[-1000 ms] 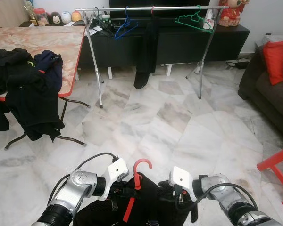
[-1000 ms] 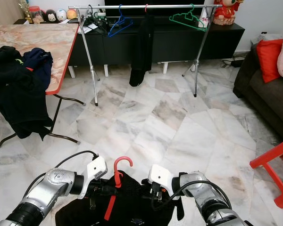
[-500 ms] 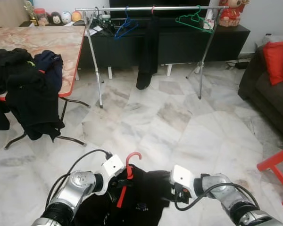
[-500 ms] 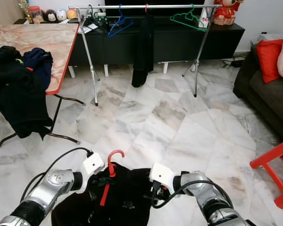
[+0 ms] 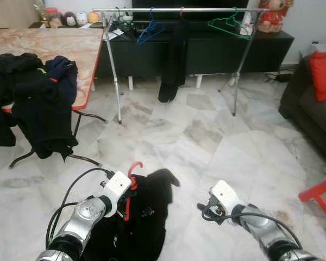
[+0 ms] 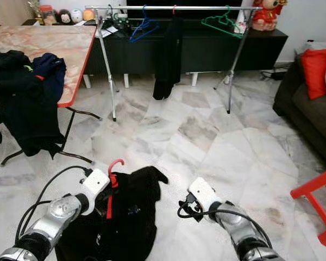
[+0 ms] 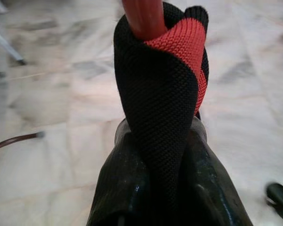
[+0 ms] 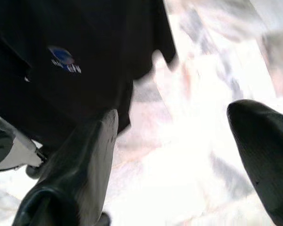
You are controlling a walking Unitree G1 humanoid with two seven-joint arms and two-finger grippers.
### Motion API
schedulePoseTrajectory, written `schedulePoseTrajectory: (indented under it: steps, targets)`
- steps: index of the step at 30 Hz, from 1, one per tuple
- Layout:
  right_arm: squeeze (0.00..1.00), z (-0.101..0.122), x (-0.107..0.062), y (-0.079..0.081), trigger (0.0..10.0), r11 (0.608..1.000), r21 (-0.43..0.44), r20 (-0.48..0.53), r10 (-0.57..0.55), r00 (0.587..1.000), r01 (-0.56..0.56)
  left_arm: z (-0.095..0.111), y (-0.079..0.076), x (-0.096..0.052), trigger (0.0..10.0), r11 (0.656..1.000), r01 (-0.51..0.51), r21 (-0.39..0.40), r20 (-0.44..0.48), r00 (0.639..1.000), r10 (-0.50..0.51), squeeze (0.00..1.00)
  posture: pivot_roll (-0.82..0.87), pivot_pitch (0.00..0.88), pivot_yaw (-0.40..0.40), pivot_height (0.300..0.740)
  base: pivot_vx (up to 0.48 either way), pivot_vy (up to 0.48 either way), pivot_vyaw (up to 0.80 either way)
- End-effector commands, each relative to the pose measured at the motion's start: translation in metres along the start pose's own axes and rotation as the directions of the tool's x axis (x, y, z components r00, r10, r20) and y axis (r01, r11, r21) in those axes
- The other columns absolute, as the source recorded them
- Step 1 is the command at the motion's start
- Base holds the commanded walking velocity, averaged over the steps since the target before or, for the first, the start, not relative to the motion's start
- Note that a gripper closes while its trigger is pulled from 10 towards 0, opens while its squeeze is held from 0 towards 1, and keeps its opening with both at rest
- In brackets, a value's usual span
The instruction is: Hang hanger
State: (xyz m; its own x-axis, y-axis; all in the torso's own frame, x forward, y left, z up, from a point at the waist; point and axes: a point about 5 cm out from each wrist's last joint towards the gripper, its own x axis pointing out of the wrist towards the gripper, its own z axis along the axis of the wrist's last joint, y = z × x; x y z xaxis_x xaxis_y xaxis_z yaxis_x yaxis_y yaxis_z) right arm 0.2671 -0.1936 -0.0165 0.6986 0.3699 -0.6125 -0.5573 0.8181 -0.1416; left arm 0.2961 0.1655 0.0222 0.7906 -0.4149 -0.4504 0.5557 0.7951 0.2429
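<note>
Left gripper (image 7: 155, 141) clamps a red hanger (image 5: 131, 173) carrying a black garment (image 5: 144, 217).

It hangs low over the marble floor (image 5: 206, 141), well short of the clothes rack (image 5: 179, 11). Right gripper (image 8: 174, 150) spread, empty; the garment's small blue-white logo (image 8: 63, 59) is unreadable.

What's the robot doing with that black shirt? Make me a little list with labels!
holding: left gripper shut on the red hanger, at the black shirt's collar
other gripper: right gripper, fingers open, beside the shirt and not touching it
goal: clothes rail across the room
already on rail: blue hanger, green hanger, dark garment
nearby: table with dark clothes piled on its edge
floor: marble tiles
</note>
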Motion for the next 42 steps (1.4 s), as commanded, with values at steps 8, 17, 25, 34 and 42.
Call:
schedulePoseTrajectory:
  steps: [8, 17, 25, 34, 42]
  targets:
    - [0.00, -0.044, -0.009, 0.008, 10.0, 0.939, 0.246, -0.189, -0.196, 0.962, 0.239, 0.005, 0.010, -0.001, 10.0, 0.984, -0.170, -0.049, 0.066, 0.983, 0.173, 0.00, 0.08, 0.000, -0.037, 0.740, 0.000, 0.000, 0.00]
    - [0.00, -0.078, -0.015, 0.042, 10.0, 0.889, 0.357, -0.335, -0.165, 0.928, 0.287, 0.005, 0.012, -0.001, 10.0, 0.941, -0.240, -0.240, 0.089, 0.959, 0.267, 0.00, 0.08, 0.000, -0.035, 0.740, 0.000, 0.000, 0.00]
    - [0.00, -0.093, -0.020, 0.056, 10.0, 0.855, 0.394, -0.410, -0.165, 0.897, 0.338, 0.001, 0.017, -0.008, 10.0, 0.909, -0.303, -0.287, 0.096, 0.935, 0.342, 0.00, 0.08, 0.000, -0.038, 0.740, 0.000, 0.000, 0.00]
    - [0.00, -0.097, -0.022, 0.059, 10.0, 0.842, 0.408, -0.429, -0.165, 0.888, 0.353, -0.007, 0.024, -0.019, 10.0, 0.893, -0.346, -0.287, 0.090, 0.918, 0.385, 0.00, 0.07, 0.000, -0.041, 0.740, 0.000, 0.000, 0.00]
    - [0.00, -0.097, -0.023, 0.056, 10.0, 0.846, 0.406, -0.418, -0.163, 0.894, 0.344, -0.002, 0.021, -0.018, 10.0, 0.888, -0.339, -0.311, 0.110, 0.915, 0.388, 0.00, 0.04, 0.000, -0.035, 0.740, 0.037, 0.000, 0.00]
